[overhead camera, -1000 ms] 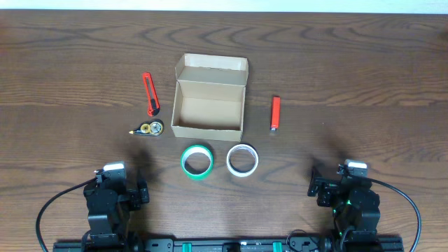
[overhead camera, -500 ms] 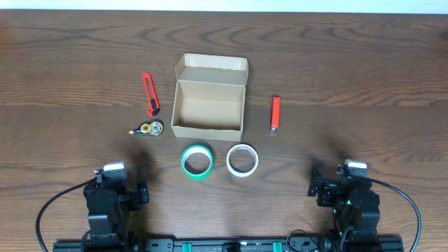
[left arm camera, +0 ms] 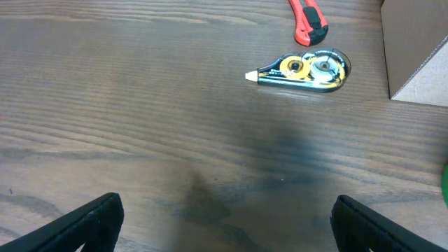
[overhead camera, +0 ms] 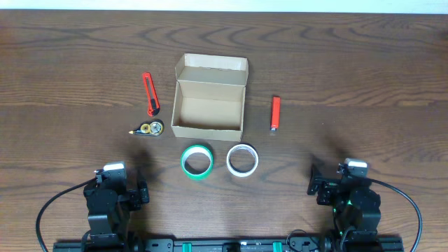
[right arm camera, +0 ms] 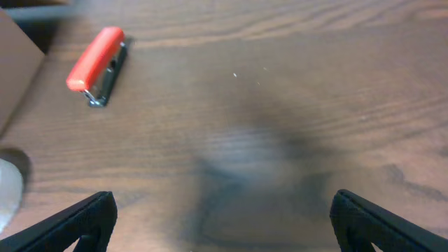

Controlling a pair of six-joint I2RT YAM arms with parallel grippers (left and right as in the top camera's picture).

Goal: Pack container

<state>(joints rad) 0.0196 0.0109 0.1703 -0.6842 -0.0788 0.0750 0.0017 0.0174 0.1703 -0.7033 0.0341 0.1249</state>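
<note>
The container (overhead camera: 209, 106) is an open tan cardboard box with its flap lid up at the back; its inside shows nothing in it. Its corner shows in the left wrist view (left arm camera: 418, 49). A green tape roll (overhead camera: 197, 162) and a white tape roll (overhead camera: 242, 160) lie in front of it. A red box cutter (overhead camera: 150, 94) and a correction tape dispenser (overhead camera: 148, 129) lie to its left, both also in the left wrist view, cutter (left arm camera: 309, 19), dispenser (left arm camera: 304, 69). A red stapler (overhead camera: 276, 113) lies to its right, also in the right wrist view (right arm camera: 98, 65). My left gripper (left arm camera: 224, 227) and right gripper (right arm camera: 222, 224) are open and empty over bare wood near the front edge.
The wooden table (overhead camera: 364, 77) stretches wide on both sides of the items. Both arm bases sit at the front edge, left (overhead camera: 112, 203) and right (overhead camera: 350, 199), with black cables looping beside them.
</note>
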